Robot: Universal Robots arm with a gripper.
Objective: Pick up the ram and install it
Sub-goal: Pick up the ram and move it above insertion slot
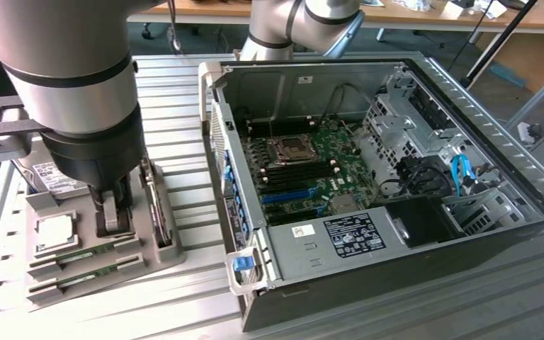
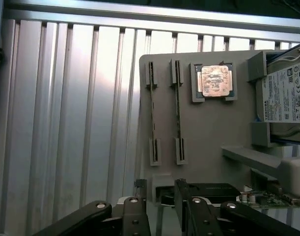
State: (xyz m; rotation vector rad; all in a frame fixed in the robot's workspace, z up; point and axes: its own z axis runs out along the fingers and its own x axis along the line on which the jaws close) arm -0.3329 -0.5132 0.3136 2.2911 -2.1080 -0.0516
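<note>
Two ram sticks stand on edge in slots of a grey parts holder (image 1: 159, 258): one ram stick (image 1: 83, 256) and a second (image 1: 91, 278) nearer the holder's front. The wrist view shows them edge-on as thin dark strips, one ram stick (image 2: 153, 115) and the other (image 2: 178, 115). My gripper (image 1: 111, 212) hangs low over the holder, just behind the sticks and touching neither. Its fingers (image 2: 140, 196) stand apart around a bare gap, so the gripper (image 2: 160, 186) is open and holds nothing.
A processor (image 2: 214, 81) and a hard drive (image 2: 287, 93) also lie in the holder, and a dark expansion card (image 1: 156, 205) stands upright beside my gripper. The open computer case (image 1: 499, 120) sits to the exterior view's right, its motherboard (image 1: 300, 166) exposed. Ribbed metal table (image 2: 66, 123) surrounds everything.
</note>
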